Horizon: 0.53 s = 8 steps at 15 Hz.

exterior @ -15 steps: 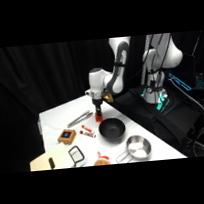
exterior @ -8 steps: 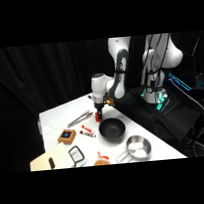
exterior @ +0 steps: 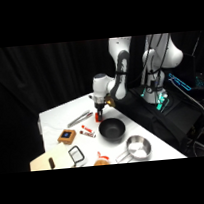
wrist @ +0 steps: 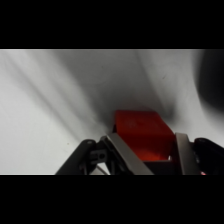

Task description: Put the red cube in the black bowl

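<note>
We see the white arm reach down from the upper right, its gripper (exterior: 98, 115) pointing straight at the bench (exterior: 61, 116). Its jaws are closed around the red cube (wrist: 142, 132), a smooth, flat-faced block, just beside the rim of the round, matte black bowl (exterior: 111, 130).

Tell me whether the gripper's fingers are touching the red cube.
Touching. The wrist view shows the red cube wedged between the gripper's two fingers, both pressed against its sides with no gap visible.
</note>
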### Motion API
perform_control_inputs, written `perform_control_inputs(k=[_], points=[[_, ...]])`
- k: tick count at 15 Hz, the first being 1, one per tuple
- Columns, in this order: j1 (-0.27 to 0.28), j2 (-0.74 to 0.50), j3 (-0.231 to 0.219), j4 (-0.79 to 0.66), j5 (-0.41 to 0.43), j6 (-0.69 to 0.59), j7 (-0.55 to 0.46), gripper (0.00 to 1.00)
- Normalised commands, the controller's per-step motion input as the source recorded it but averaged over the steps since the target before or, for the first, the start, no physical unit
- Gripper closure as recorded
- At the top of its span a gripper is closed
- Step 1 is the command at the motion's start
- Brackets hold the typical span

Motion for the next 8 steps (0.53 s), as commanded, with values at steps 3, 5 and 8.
perform_control_inputs(k=[3, 5, 8], points=[[0.214, -0.30, -0.141, -0.21, 0.085, -0.06, -0.01, 0.74], [0.223, -0.44, -0.154, -0.25, 0.040, -0.17, -0.02, 0.74], [0.254, -0.48, -0.218, -0.23, -0.055, -0.26, 0.02, 0.74]])
